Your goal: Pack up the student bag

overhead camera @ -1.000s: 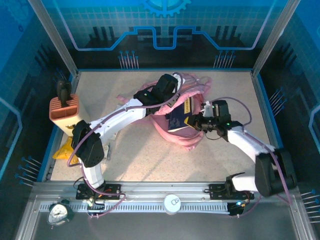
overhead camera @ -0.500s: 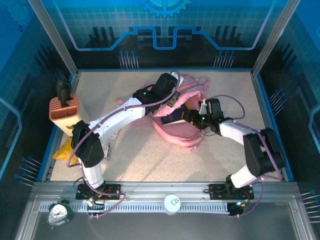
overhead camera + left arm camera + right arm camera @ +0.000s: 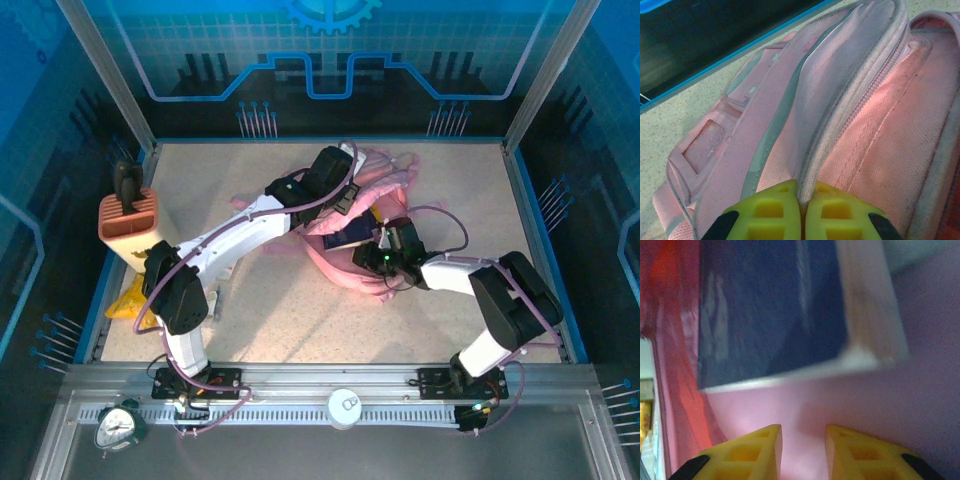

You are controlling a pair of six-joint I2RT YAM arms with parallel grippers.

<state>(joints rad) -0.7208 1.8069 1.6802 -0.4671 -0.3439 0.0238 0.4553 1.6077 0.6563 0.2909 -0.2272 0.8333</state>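
The student bag (image 3: 388, 176), soft and pink, lies mid-table with its main pocket held open. My left gripper (image 3: 343, 198) is shut on the bag's zip edge (image 3: 850, 100), the yellow fingertips (image 3: 775, 207) pinching the pale zip tape. My right gripper (image 3: 380, 258) reaches into the opening. In the right wrist view it (image 3: 802, 450) stands open, with only pink lining (image 3: 875, 400) between its fingers. A dark blue book (image 3: 770, 310) with white page edges lies inside the bag just ahead of those fingers. From above the book (image 3: 346, 238) shows in the bag's mouth.
An orange ribbed box (image 3: 127, 225) with a dark tool standing in it sits at the left edge of the table. A yellow item (image 3: 125, 300) lies below it. An alarm clock (image 3: 118, 425) and a white round part (image 3: 345, 408) rest on the front rail.
My right gripper let go of the blue book and pushed left, deeper into the bag's opening. The left gripper kept its hold on the zip edge.
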